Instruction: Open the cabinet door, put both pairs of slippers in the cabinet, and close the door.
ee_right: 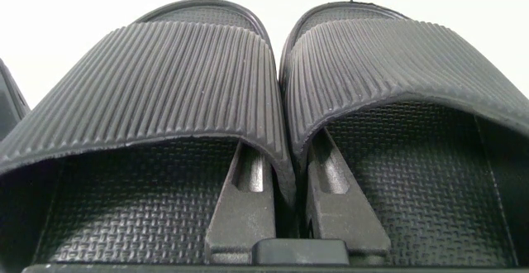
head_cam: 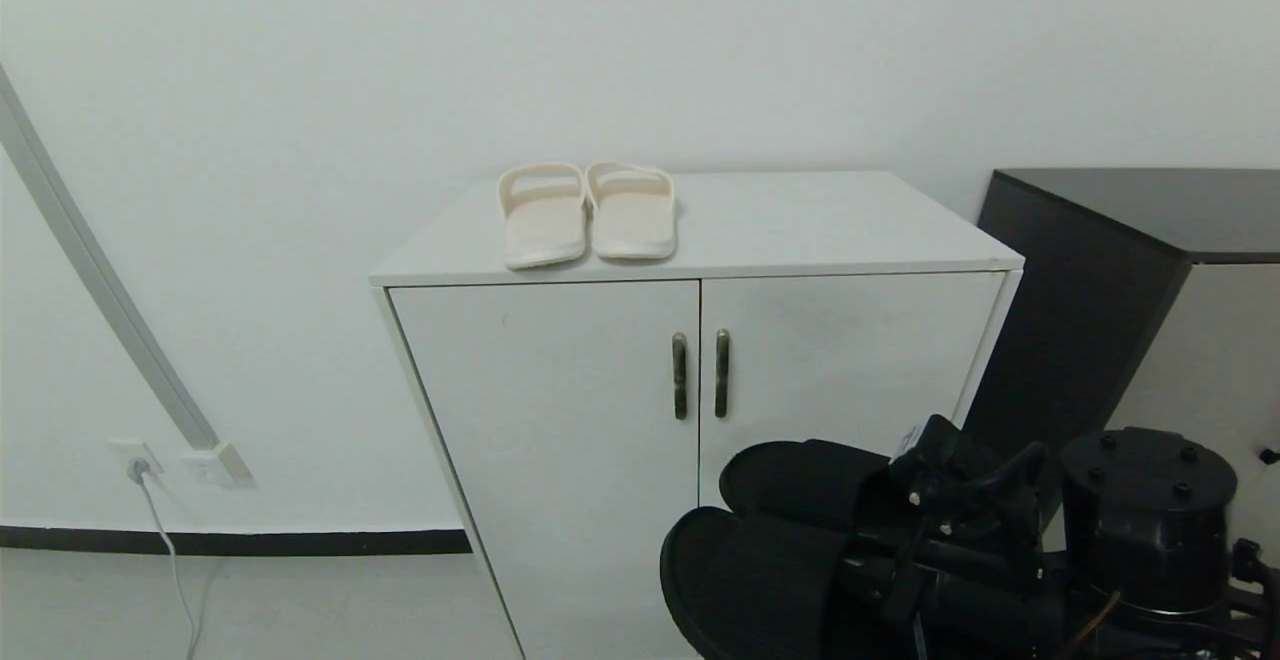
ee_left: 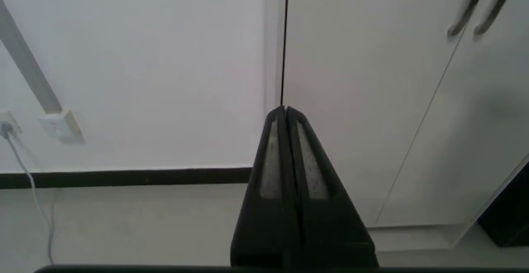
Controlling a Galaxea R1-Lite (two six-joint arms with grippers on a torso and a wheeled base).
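1. The cabinet (head_cam: 560, 440) stands against the far wall, both doors shut.
2. The cream slippers (head_cam: 588, 212) lie side by side on its top, left of middle, by the near edge.
3. The right gripper (ee_right: 281, 190) pinches the black slippers (head_cam: 780, 530) by their touching inner sides, one finger in each, low before the right door.
4. The left gripper (ee_left: 286, 120) has its fingers pressed together and faces the cabinet's left edge.

Black slippers (head_cam: 790, 540) side by side, clamped on right gripper (ee_right: 283, 165), cream slippers (head_cam: 588, 212) atop closed white cabinet (head_cam: 560, 420), above and beyond it
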